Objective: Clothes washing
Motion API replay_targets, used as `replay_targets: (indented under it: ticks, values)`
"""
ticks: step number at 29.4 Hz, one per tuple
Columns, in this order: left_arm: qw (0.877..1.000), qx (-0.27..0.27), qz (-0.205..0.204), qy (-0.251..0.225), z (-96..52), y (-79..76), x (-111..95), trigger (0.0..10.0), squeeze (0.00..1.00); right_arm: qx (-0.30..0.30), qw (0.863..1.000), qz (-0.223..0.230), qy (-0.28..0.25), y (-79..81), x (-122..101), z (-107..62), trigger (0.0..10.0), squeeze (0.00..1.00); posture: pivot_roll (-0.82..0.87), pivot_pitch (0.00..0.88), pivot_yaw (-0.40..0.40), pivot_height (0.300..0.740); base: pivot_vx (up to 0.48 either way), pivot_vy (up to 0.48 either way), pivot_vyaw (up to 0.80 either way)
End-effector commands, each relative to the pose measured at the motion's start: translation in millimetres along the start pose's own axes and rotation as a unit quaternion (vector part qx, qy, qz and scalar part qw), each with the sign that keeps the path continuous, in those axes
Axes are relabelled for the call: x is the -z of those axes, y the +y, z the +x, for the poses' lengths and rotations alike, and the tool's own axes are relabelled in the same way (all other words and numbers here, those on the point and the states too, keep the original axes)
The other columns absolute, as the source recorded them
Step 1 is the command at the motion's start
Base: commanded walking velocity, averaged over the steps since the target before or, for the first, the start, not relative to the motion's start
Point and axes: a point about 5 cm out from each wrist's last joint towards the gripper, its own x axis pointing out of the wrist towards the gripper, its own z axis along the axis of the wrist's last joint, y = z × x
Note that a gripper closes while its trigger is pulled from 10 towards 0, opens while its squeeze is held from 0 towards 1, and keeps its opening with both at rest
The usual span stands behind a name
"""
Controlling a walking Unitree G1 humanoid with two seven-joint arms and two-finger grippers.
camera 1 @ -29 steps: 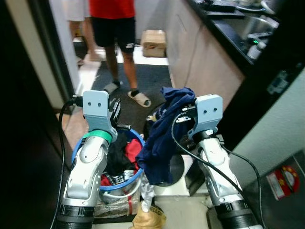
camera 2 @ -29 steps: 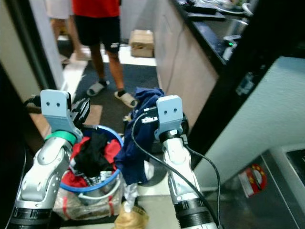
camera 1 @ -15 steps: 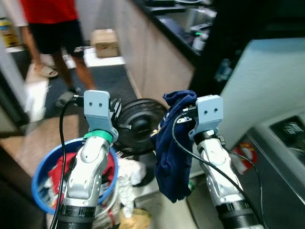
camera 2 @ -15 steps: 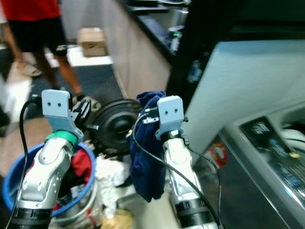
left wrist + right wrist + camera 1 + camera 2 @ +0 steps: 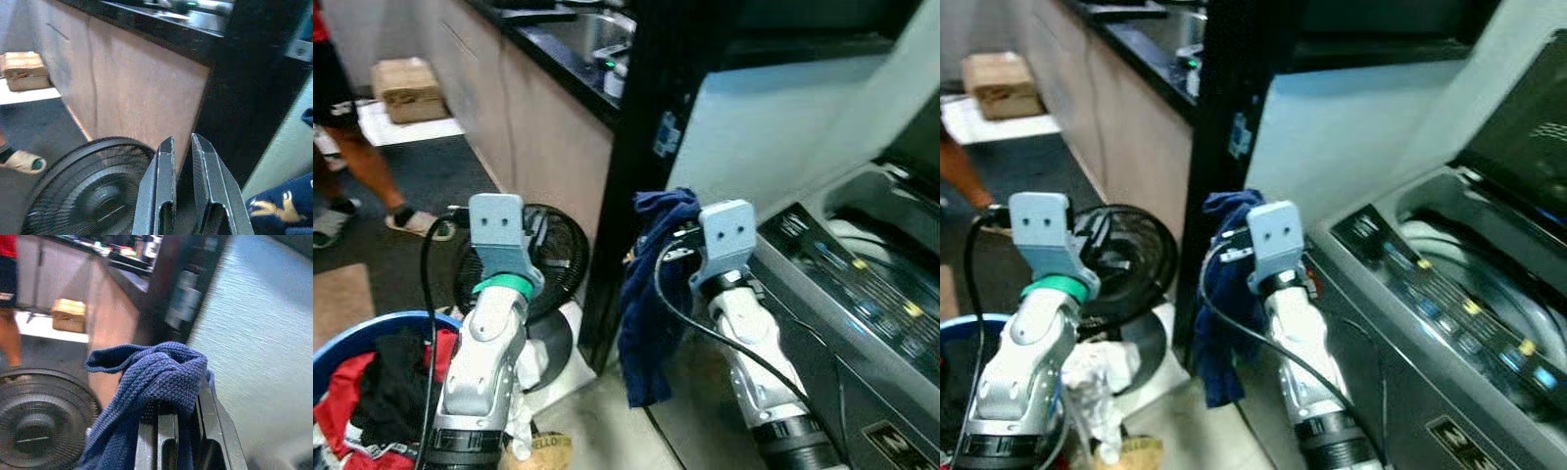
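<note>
One navy garment (image 5: 651,294) hangs clamped in right tool (image 5: 177,427); washer's open tub (image 5: 1474,264) lies to robot's right, nearer that arm. Left tool (image 5: 182,161) closed, empty.

Head downward; wrists toward fan (image 5: 93,191)

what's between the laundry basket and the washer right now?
Head views: the black floor fan by the counter, then the navy garment hanging from the right gripper, just short of the washer; basket sits far left.

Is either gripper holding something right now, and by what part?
The right gripper holds a blue garment, pinched at its bunched top so the rest hangs down. The left gripper holds nothing.
</note>
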Motion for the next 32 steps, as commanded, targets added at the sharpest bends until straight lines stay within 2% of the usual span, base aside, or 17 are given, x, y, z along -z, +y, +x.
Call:
replay_targets:
  ticks: [1,7,13,18,30,32]
  values:
    - [1.000,0.009,0.002,-0.003,-0.5,-5.4,-1.6,10.0,0.00,0.003,1.000,-0.001,-0.011,-3.6,-5.4,3.4,10.0,0.00,0.14,0.000,-0.121,0.740,0.000,0.000,-0.80]
    - [1.000,0.008,0.002,-0.005,0.6,-4.8,-2.9,10.0,0.00,0.003,1.000,-0.001,-0.014,-3.3,-7.0,5.0,10.0,0.00,0.13,0.000,-0.116,0.740,0.000,0.000,-0.80]
    - [1.000,0.014,-0.004,-0.024,10.4,-8.4,-12.0,10.0,0.00,0.014,1.000,-0.010,-0.025,-12.6,-14.4,7.9,10.0,0.00,0.07,0.000,-0.108,0.740,0.000,0.000,-0.80]
    - [0.999,0.020,-0.004,-0.025,12.1,-11.2,-12.2,10.0,0.00,0.020,0.999,-0.013,-0.025,-15.4,-14.5,7.4,10.0,0.00,0.05,0.000,-0.093,0.740,0.000,0.000,-0.80]
    - [0.999,0.030,0.012,-0.039,16.5,-11.2,-21.2,10.0,0.00,0.042,0.998,-0.008,-0.037,-18.6,-19.6,12.5,10.0,0.00,0.11,0.000,-0.067,0.740,0.000,0.000,-0.80]
    - [0.998,0.034,0.018,-0.044,17.5,-10.9,-24.6,10.0,0.00,0.053,0.998,-0.001,-0.042,-20.4,-21.5,14.3,10.0,0.00,0.13,0.000,-0.057,0.740,0.000,0.000,0.00]
